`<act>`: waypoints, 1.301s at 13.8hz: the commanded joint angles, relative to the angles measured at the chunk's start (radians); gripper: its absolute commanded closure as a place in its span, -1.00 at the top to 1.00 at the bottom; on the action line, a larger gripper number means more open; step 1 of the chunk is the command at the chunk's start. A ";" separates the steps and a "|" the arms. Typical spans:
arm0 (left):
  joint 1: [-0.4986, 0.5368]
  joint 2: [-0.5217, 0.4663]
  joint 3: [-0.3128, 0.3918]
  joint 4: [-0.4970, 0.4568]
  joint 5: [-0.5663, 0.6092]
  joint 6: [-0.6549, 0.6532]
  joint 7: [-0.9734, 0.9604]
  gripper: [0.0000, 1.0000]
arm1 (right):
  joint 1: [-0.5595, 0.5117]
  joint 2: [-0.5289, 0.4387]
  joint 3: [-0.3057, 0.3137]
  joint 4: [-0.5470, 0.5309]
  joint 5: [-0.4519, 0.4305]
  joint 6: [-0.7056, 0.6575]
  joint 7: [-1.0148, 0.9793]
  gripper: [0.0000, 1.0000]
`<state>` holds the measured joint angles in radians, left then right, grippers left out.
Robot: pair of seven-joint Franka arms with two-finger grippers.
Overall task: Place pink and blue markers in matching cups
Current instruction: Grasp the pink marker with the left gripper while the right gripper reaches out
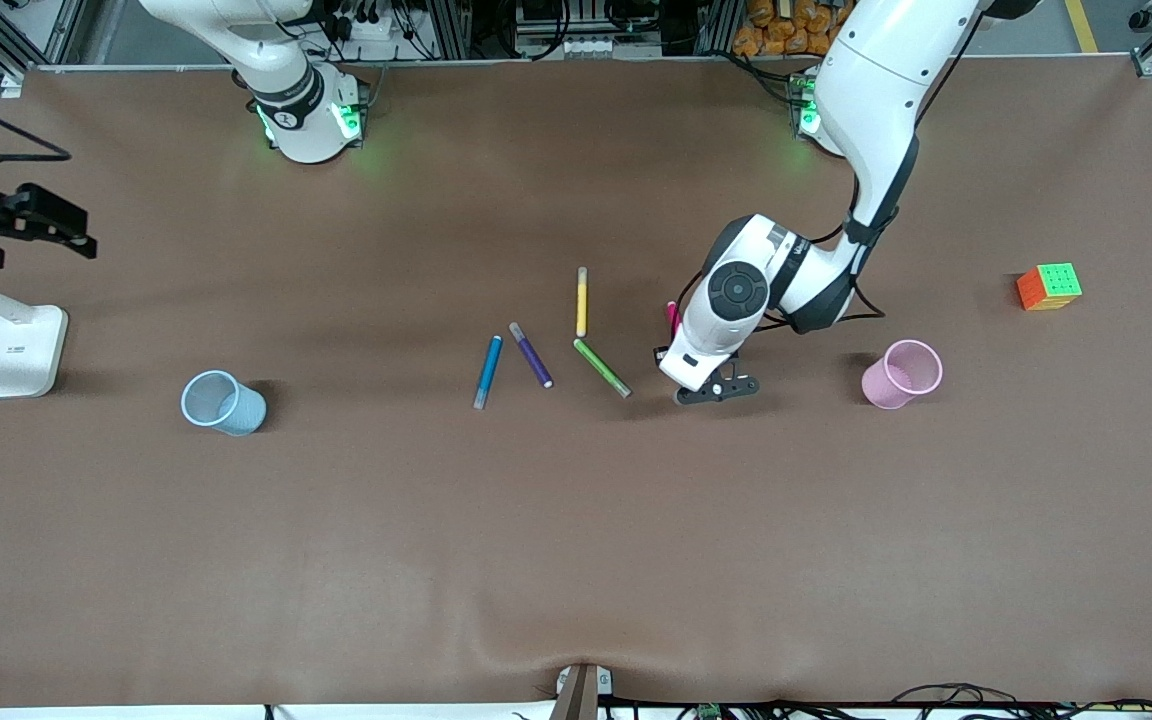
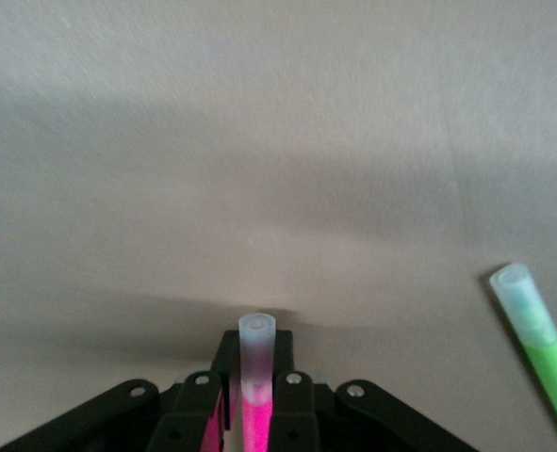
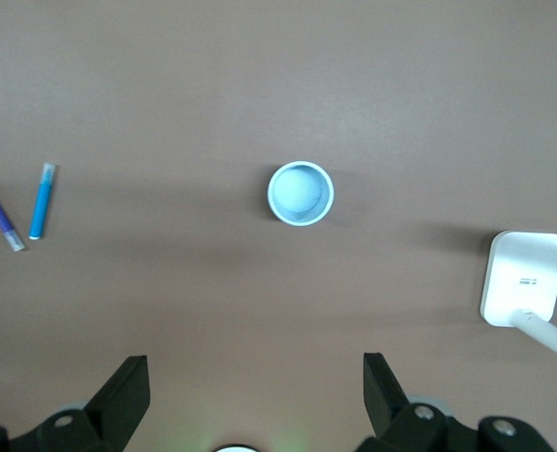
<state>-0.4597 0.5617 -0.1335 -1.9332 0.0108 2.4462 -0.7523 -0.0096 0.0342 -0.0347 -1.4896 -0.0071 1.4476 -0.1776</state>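
My left gripper (image 2: 256,381) is shut on the pink marker (image 2: 255,395), whose pale end sticks out past the fingertips. In the front view the pink marker (image 1: 673,318) peeks out beside the left hand, between the green marker and the pink cup (image 1: 901,374). The blue marker (image 1: 487,371) lies on the table and also shows in the right wrist view (image 3: 41,201). The light blue cup (image 1: 223,403) stands toward the right arm's end. My right gripper (image 3: 253,372) is open and empty, high over the blue cup (image 3: 301,193); it is at the left edge of the front view.
A purple marker (image 1: 530,354), a green marker (image 1: 602,367) and a yellow marker (image 1: 582,301) lie by the blue marker. A colour cube (image 1: 1049,286) sits toward the left arm's end. A white lamp base (image 1: 21,350) stands near the blue cup.
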 commanded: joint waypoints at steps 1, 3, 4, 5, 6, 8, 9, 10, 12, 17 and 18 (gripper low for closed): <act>0.024 -0.077 0.006 -0.010 0.040 -0.050 -0.001 -1.00 | -0.049 0.022 0.009 -0.001 -0.016 0.020 -0.123 1.00; 0.087 -0.117 0.006 -0.016 0.089 -0.076 -0.002 -1.00 | -0.064 0.039 0.010 -0.001 -0.013 0.039 -0.201 1.00; 0.111 -0.144 0.006 -0.016 0.113 -0.107 0.001 -1.00 | -0.066 0.047 0.010 -0.001 -0.008 0.049 -0.242 1.00; 0.131 -0.172 0.005 -0.016 0.153 -0.137 0.002 -1.00 | -0.061 0.061 0.010 -0.001 -0.002 0.059 -0.279 1.00; 0.144 -0.195 0.005 -0.018 0.197 -0.162 0.002 -1.00 | -0.058 0.075 0.012 -0.001 0.002 0.066 -0.311 1.00; 0.185 -0.241 0.005 -0.020 0.256 -0.188 0.010 -1.00 | -0.030 0.104 0.016 -0.001 0.004 0.108 -0.382 1.00; 0.209 -0.262 0.000 -0.023 0.273 -0.188 0.031 -1.00 | -0.004 0.116 0.015 -0.001 0.004 0.143 -0.434 1.00; 0.232 -0.281 0.002 -0.024 0.276 -0.188 0.080 -1.00 | 0.026 0.142 0.016 -0.001 0.006 0.173 -0.480 1.00; 0.289 -0.308 -0.003 -0.026 0.278 -0.187 0.164 -1.00 | 0.104 0.188 0.016 -0.003 0.006 0.223 -0.493 1.00; 0.381 -0.388 -0.005 -0.142 0.279 -0.031 0.319 -1.00 | 0.244 0.318 0.016 -0.006 0.007 0.336 -0.342 1.00; 0.415 -0.404 -0.005 -0.180 0.279 0.035 0.387 -1.00 | 0.266 0.337 0.016 -0.006 0.018 0.341 -0.273 1.00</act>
<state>-0.0963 0.2244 -0.1257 -2.0016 0.2707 2.3698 -0.4365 0.2325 0.3361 -0.0121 -1.5068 -0.0024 1.7769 -0.5385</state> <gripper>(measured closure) 0.824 0.000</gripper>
